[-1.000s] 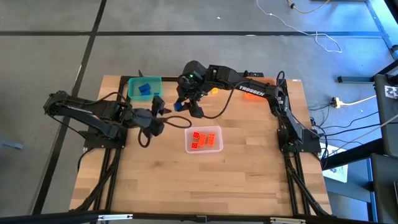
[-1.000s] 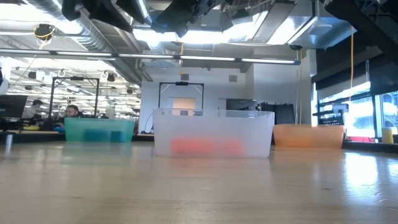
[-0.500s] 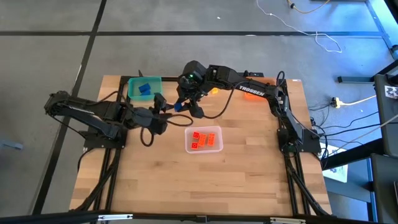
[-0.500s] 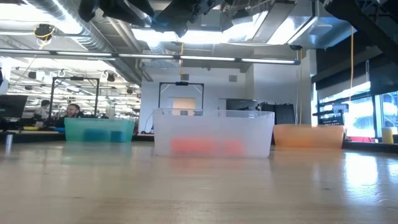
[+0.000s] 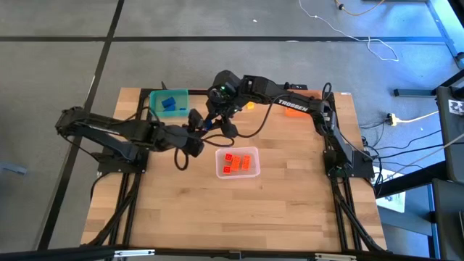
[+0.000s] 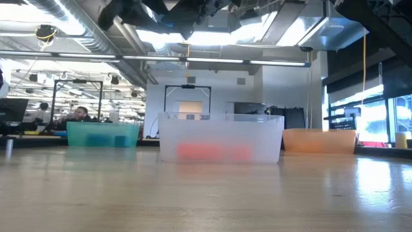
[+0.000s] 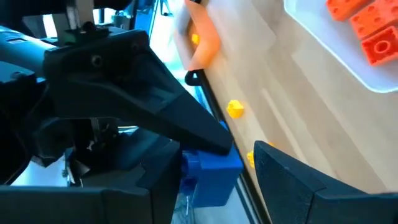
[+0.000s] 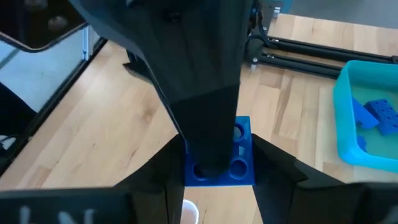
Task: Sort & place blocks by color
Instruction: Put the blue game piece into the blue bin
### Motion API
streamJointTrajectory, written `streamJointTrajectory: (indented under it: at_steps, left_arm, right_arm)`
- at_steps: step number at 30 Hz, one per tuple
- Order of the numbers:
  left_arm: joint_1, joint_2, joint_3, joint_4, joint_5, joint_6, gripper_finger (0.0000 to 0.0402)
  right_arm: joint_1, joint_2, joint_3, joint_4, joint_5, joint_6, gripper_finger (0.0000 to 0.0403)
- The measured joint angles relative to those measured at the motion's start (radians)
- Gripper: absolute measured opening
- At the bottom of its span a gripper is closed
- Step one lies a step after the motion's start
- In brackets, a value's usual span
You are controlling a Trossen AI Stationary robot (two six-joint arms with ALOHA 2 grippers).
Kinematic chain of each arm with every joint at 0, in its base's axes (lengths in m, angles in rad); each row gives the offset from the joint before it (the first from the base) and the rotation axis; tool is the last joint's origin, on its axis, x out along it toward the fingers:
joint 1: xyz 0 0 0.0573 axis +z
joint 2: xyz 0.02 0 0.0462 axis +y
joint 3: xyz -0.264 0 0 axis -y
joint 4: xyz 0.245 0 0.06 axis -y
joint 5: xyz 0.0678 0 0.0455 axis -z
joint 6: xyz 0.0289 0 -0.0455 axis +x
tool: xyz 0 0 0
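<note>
Right wrist view shows the right end effector clamped on a blue brick, aloft near the surface's far edge. The left end effector, fingers parted around that brick, seems to be receiving it. Releasing early could drop it outside the teal bin at the far left corner.

The blue block is half covered by a dark gripper finger; the clear bin runs off the picture's edge
</note>
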Motion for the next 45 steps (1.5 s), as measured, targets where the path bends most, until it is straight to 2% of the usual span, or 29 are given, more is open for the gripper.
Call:
streamJointTrajectory:
  at_steps: [9,16,22,28,31,39,45]
  left_arm:
    - [0.054,0.024,0.0,0.041,-0.001,0.002,0.0158]
    - [0.061,0.023,0.0,0.042,0.004,0.063,0.0082]
    - [0.061,0.023,0.0,0.043,0.006,0.062,0.0082]
    - [0.063,0.023,0.0,0.043,0.0,0.018,0.0082]
    - [0.063,0.023,0.0,0.03,0.002,-0.009,0.0082]
    - [0.082,0.014,-0.001,-0.08,-0.001,-0.132,0.0082]
    - [0.212,0.014,-0.001,-0.153,-0.009,-0.309,0.0082]
  right_arm:
    - [0.0,0.001,0.0,0.007,-0.001,0.004,0.0139]
    - [-0.001,0.001,0.0,0.004,-0.008,0.015,0.0139]
    - [-0.005,0.001,0.0,0.004,-0.008,0.029,0.0141]
    - [-0.008,0.001,0.0,0.0,0.005,0.031,0.0211]
    - [-0.017,-0.008,0.0,-0.041,0.01,0.027,0.0227]
    - [-0.077,-0.085,0.001,-0.193,0.138,0.02,0.0234]
    - [-0.141,-0.153,0.002,-0.299,0.269,0.026,0.0235]
